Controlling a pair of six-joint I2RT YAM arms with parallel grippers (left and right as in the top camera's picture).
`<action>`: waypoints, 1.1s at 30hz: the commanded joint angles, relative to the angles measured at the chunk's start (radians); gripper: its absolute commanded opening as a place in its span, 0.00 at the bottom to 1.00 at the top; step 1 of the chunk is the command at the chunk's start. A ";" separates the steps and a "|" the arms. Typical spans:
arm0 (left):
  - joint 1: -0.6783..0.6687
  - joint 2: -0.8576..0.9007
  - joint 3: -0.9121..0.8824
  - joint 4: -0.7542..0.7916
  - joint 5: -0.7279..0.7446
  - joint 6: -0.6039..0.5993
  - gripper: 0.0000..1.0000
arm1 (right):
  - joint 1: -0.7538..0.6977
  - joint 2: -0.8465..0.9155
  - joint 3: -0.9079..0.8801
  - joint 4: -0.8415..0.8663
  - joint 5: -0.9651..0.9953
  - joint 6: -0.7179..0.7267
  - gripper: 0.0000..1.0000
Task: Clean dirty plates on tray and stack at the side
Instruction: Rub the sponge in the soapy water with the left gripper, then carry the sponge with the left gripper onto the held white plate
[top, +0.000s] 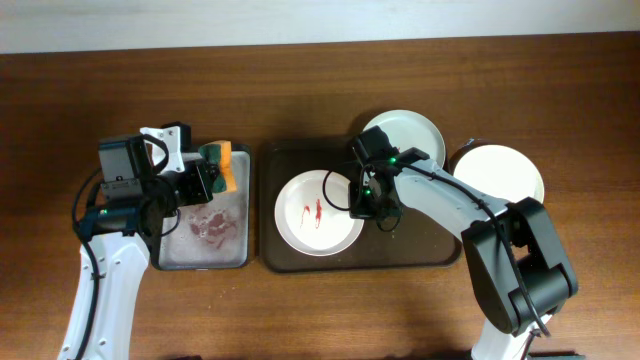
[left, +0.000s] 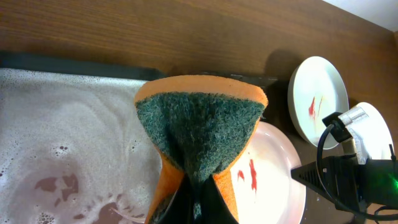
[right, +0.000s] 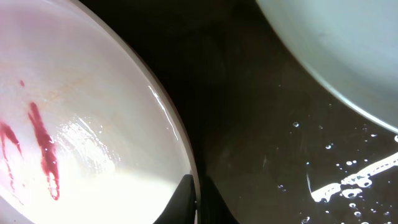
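Observation:
A white plate with red sauce smears (top: 318, 213) lies on the dark brown tray (top: 420, 255); it also shows in the left wrist view (left: 273, 180) and the right wrist view (right: 81, 143). My right gripper (top: 362, 205) (right: 198, 199) is shut on that plate's right rim. A second plate (top: 405, 130) leans on the tray's back right corner, smeared red in the left wrist view (left: 318, 99). A third plate (top: 500, 172) lies on the table to the right. My left gripper (top: 205, 178) (left: 199, 205) is shut on an orange and green sponge (left: 200, 134) over the grey tray.
The grey metal tray (top: 205, 262) at the left holds soapy water with pinkish patches (left: 68, 143). Water drops and foam lie on the dark tray's floor (right: 348, 180). Bare wooden table surrounds both trays.

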 joint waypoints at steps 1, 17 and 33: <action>0.005 -0.023 0.021 0.006 0.026 0.021 0.00 | -0.003 0.008 -0.013 -0.015 0.043 -0.003 0.04; 0.005 -0.023 0.018 -0.008 -0.022 0.020 0.00 | -0.003 0.008 -0.013 -0.014 0.043 -0.003 0.04; -0.156 -0.007 -0.160 -0.010 -0.387 -0.029 0.00 | -0.003 0.008 -0.013 -0.012 0.043 -0.003 0.04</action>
